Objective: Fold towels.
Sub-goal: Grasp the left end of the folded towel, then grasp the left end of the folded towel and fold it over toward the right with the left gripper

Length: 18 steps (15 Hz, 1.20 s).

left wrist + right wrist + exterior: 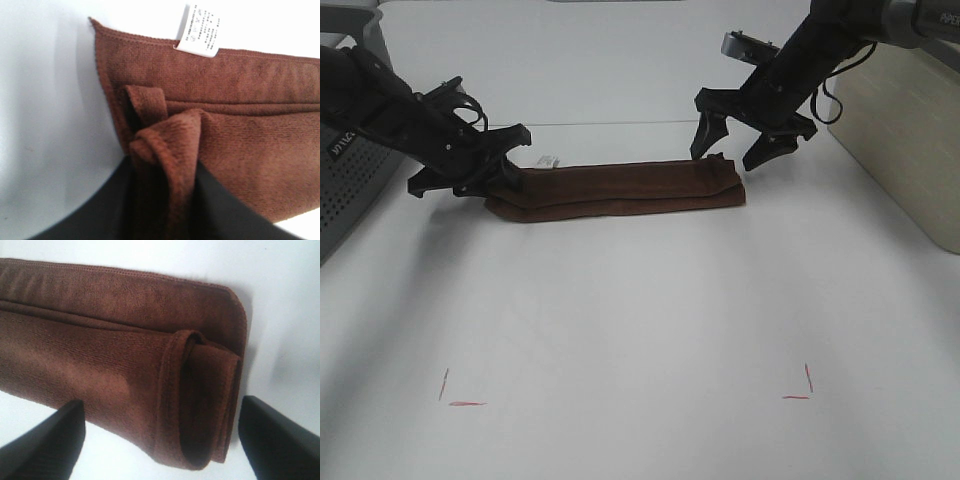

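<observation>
Shows the towel (620,190) folded lengthwise into a long, narrow band of several layers. Has it flat on the white desk (640,320) toward the far edge, parallel to that edge and about midway between the left and right edges. Carries a small white tag (549,159) at the left short end, on the far side.

Grips that left end with the left gripper (510,178), lowered to the desk from the left edge. In the left wrist view, pinches a bunched ridge of the towel (240,125) between the two black fingers (225,210) of the left gripper (165,200), clenched on the cloth. Draws the upper layer into a crumpled fold there, with the tag (200,32) attached at the bottom layer's hem just beyond.

Holds the right gripper (728,155) over the towel's right end, released, jaws spread wide. In the high view, places one tip beside the far hem and the other just off the right short end; cannot tell whether either touches cloth. In the right wrist view, frames the rolled right end of the towel (100,350) between the parted fingers (45,445) of the right gripper (162,440).

Bears a red corner mark (455,395) toward the near left corner of the desk and a second red corner mark (800,385) toward the near right. Has a grey perforated bin (350,190) at the left edge and a beige box (910,140) at the right edge.
</observation>
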Motion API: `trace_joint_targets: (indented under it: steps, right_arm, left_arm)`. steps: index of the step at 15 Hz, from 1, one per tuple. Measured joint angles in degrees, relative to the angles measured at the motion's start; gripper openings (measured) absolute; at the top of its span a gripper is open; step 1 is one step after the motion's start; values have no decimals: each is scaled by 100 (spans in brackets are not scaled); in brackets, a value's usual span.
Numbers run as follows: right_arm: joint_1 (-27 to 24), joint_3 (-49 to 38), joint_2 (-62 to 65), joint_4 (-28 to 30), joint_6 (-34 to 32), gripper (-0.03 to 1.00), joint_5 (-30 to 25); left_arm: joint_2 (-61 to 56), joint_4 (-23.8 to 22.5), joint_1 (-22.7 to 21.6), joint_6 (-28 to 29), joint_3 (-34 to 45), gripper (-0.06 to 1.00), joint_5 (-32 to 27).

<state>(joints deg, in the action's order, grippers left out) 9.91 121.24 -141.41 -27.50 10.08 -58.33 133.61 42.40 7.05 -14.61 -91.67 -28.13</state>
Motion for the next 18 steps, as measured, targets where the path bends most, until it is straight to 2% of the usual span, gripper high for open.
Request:
trace_joint_targets:
  steps: [1,2,5,7,9,10,12,13,15,18]
  right_arm:
    - [0,0,0,6,0,79,0]
    - [0,0,0,6,0,79,0]
    - [0,0,0,6,0,79,0]
    - [0,0,0,6,-11,79,-11]
    - [0,0,0,6,-46,79,-80]
    - [0,0,0,6,-109,79,-138]
    - [0,0,17,6,-126,79,-172]
    - [0,0,69,17,-138,79,-195]
    - [0,0,241,17,-138,79,-201]
    - [0,0,516,23,-138,79,-206]
  left_arm:
    - [6,-40,0,0,0,10,0]
    - [11,-80,0,0,0,5,-29]
    - [-69,-292,-23,0,0,5,-258]
    - [-407,-865,-92,103,-11,5,-424]
    - [-831,-1730,-126,533,-172,5,-613]
    - [-985,-2194,-126,882,-344,5,-859]
    - [-1106,-2641,-126,1461,-808,5,-1490]
    - [-1106,-2704,-115,1616,-1106,5,-1862]
    - [-1112,-2733,46,1793,-1570,5,-2229]
    - [-1106,-2384,602,1879,-1839,5,-2206]
